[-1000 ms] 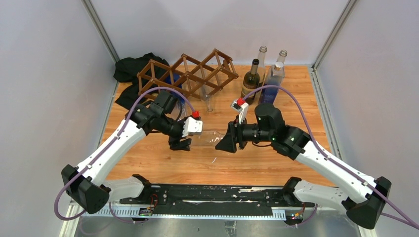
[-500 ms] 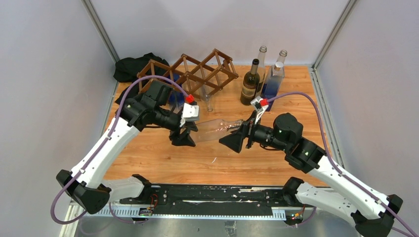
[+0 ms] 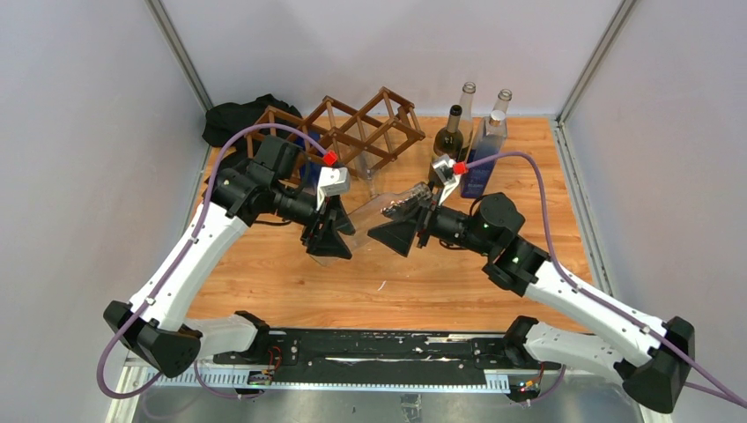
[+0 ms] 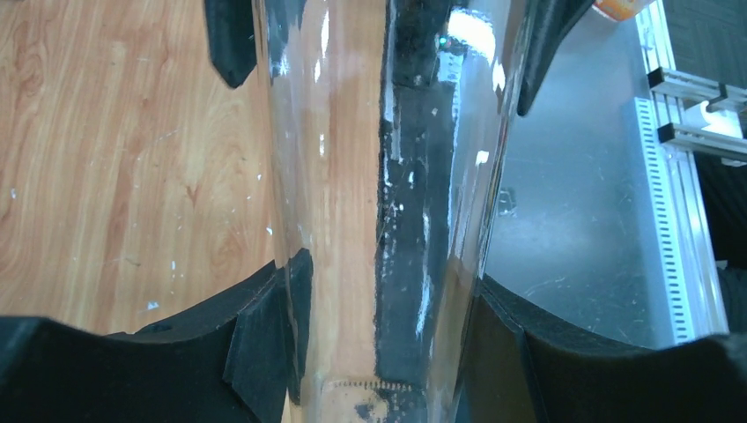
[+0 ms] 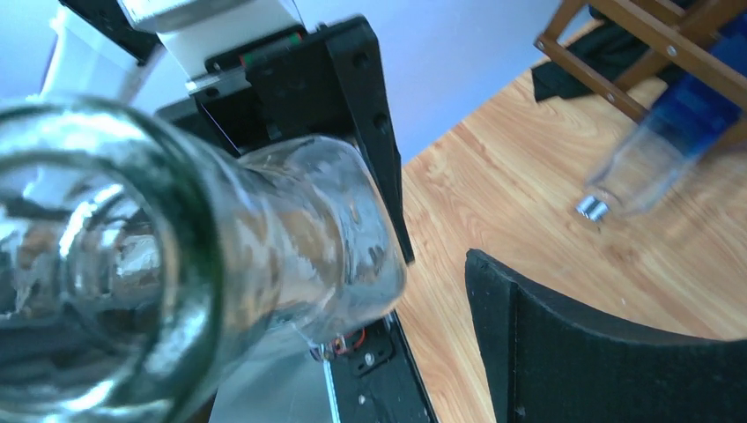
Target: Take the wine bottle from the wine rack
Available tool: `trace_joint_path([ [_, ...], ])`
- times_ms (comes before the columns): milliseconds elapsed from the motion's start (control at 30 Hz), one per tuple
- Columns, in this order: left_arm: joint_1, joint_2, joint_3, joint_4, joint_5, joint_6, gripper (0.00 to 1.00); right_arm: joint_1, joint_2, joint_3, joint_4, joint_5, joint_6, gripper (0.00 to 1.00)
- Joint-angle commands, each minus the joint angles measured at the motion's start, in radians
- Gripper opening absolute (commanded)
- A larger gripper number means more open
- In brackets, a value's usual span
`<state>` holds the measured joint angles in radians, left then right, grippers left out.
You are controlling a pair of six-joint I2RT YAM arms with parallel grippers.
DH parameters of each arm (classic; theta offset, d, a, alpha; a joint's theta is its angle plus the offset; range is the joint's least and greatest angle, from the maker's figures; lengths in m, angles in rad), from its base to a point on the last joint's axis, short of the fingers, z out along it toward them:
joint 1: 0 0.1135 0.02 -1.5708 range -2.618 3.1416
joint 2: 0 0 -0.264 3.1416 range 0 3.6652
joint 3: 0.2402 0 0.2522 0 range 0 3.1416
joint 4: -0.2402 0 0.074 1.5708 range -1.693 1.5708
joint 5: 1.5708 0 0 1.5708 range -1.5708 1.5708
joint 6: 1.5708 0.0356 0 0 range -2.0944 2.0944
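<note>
Grey panels are enclosing a wooden worktop (image 3: 528, 150) on three sides. Beyond both sets of jaws, at the far edge, the wine rack (image 3: 357, 128) is standing with a black cloth (image 3: 231, 119) bunched behind its left end.

The wine bottle (image 3: 363, 216), of clear glass, is being held clear of the rack in the air between the two arms. It is tilting, with its body low in the left jaws and its neck rising toward the right arm's wrist.

The left jaws are clamping it. In the left wrist view the glass (image 4: 388, 176) is filling the gap, and both black pads (image 4: 264, 339) are pressing against its sides.

The right jaws are standing spread around the neck end. In the right wrist view the bottle mouth (image 5: 106, 264) is looming close to the lens on the left. The one finger (image 5: 608, 352) that is showing is standing apart from the glass, with bare wood showing between them. The other finger is hiding behind the bottle.

Farther off past that finger, a second bottle (image 5: 643, 159), blue toward its body and clear at the neck, is lying under the rack's sticks. Beyond the right jaws in the top view, a cluster of upright bottles (image 3: 447, 145) is standing close together on the worktop, just right of the rack.
</note>
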<state>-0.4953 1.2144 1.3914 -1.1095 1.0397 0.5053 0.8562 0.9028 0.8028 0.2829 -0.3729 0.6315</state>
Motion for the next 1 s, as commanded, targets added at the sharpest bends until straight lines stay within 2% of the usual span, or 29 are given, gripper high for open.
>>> trace_joint_path([
  [0, -0.009, -0.018, 0.037, 0.014, 0.126, -0.025, 0.0, 0.019, 0.081, 0.046, 0.21, 0.005, 0.03, 0.97],
  [200, -0.009, -0.04, 0.01, 0.014, 0.142, -0.028, 0.0, 0.03, 0.128, 0.04, 0.308, 0.015, 0.041, 0.82],
  [267, -0.009, -0.042, 0.004, 0.014, 0.149, -0.033, 0.01, 0.033, 0.139, 0.043, 0.32, 0.01, 0.04, 0.71],
  [333, -0.009, -0.042, 0.002, 0.014, 0.156, -0.036, 0.04, 0.034, 0.143, 0.047, 0.325, 0.009, 0.035, 0.55],
  [367, -0.009, -0.042, 0.001, 0.014, 0.156, -0.038, 0.09, 0.035, 0.144, 0.049, 0.324, 0.011, 0.033, 0.4],
  [400, -0.009, -0.042, 0.002, 0.014, 0.151, -0.039, 0.18, 0.035, 0.143, 0.052, 0.318, 0.012, 0.027, 0.32],
  [433, -0.009, -0.041, 0.004, 0.014, 0.138, -0.046, 0.34, 0.035, 0.139, 0.058, 0.298, 0.019, 0.014, 0.12],
  [467, -0.009, -0.043, 0.008, 0.014, 0.115, -0.052, 0.52, 0.035, 0.134, 0.067, 0.264, 0.03, 0.007, 0.02],
  [533, -0.009, -0.048, 0.02, 0.016, 0.047, -0.062, 0.93, 0.034, 0.111, 0.089, 0.178, 0.056, -0.033, 0.0],
  [567, -0.009, -0.05, 0.028, 0.017, 0.003, -0.069, 0.99, 0.033, 0.097, 0.101, 0.121, 0.073, -0.057, 0.0],
  [800, -0.005, -0.021, 0.105, 0.017, -0.459, -0.105, 1.0, -0.032, 0.006, 0.238, -0.395, 0.312, -0.289, 0.0],
  [967, 0.033, 0.019, 0.155, 0.017, -0.63, -0.142, 1.0, -0.099, -0.036, 0.24, -0.553, 0.532, -0.414, 0.0],
])
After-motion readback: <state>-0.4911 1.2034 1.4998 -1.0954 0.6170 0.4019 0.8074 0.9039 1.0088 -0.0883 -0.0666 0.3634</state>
